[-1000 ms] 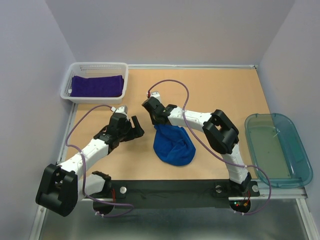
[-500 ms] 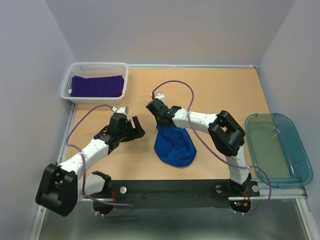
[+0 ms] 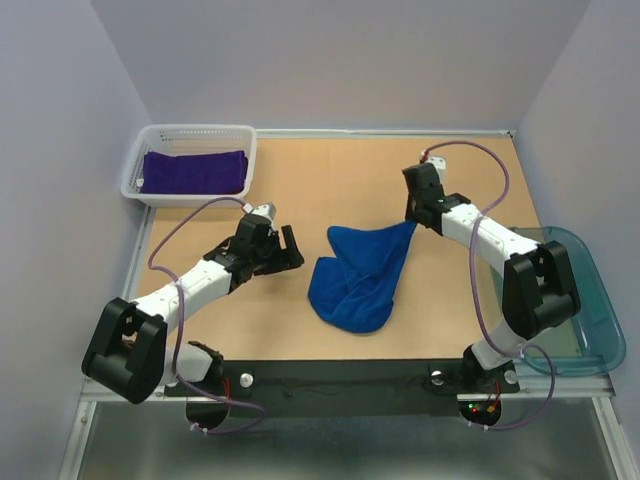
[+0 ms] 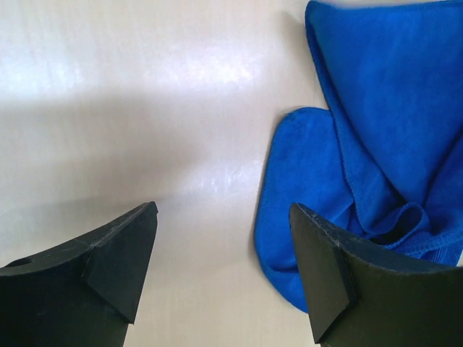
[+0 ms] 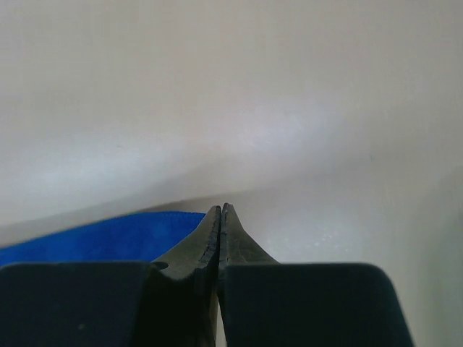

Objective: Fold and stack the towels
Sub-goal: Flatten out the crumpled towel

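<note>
While your right gripper [image 3: 414, 222] is pressed fully together, it pinches one corner of the blue towel [image 3: 355, 280] and holds it stretched to a point toward the far right of the table [image 3: 330, 180]. In the right wrist view the fingertips meet with no gap, and blue cloth shows only at the lower left beside them. You should judge that bite to be a thin one.

The rest of the blue towel lies near the middle of the table. It is not flat: one flap is doubled over another and a rumpled fold sits at the near side. Your left gripper [image 3: 292, 250] stands wide apart just left of the towel, near its edge but not touching it, and holds nothing.

The risks lie in the next pull.
- If you draw the right arm further out with nothing holding the other end, the whole heap will likely slide rather than spread.
- A sharp tug could also strip the corner from that slim pinch.
- If you close the left gripper on the doubled flap, you may catch two layers and lock the crease in.

The purple towel [image 3: 193, 172] lies folded in the white basket [image 3: 190, 130] at the far left corner, well apart. You have no rust-brown towel in view.
</note>
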### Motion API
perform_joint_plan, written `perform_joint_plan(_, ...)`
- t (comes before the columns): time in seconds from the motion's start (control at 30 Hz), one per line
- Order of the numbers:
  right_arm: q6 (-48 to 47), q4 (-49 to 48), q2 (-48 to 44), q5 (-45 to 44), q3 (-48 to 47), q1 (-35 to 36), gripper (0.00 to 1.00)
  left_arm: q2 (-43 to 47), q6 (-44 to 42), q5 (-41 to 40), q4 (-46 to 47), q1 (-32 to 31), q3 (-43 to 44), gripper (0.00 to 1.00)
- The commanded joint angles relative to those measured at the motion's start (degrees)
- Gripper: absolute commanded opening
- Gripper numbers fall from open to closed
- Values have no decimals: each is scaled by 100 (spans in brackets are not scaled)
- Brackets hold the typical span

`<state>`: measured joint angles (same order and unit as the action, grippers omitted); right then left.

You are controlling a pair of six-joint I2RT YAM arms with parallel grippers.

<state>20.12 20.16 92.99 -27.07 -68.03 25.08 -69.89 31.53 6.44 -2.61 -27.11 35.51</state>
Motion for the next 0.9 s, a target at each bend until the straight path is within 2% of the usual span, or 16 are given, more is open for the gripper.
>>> perform_joint_plan(0.0, 466, -74, -167, 509, 710, -484, 0, -314, -85, -37, 120, -241, 535, 84)
perform_joint_plan(0.27, 510, -355, -71, 659, 1037, -934, 0, -1509, -235, -274, 42, -549, 1598, 83)
perform_joint_plan(0.3, 511, -364, -62, 668, 1081, -1039, 0, -1745, -226, -318, 33, -584, 1852, 79)
perform_joint_plan(0.6, 352, -496, -27, 852, 1160, -1146, 0, -3214, -595, -889, -582, -892, 3488, 68)
perform_joint_plan(0.63, 335, -504, -18, 835, 1152, -1146, 0, -3311, -639, -959, -635, -918, 3724, 60)
perform_joint_plan(0.7, 282, -505, -27, 861, 1143, -1146, 1, -3575, -753, -1126, -792, -997, 3945, 54)
perform_joint_plan(0.87, 203, -531, -44, 896, 1116, -1146, 0, -4120, -938, -1425, -1135, -1094, 4543, 53)
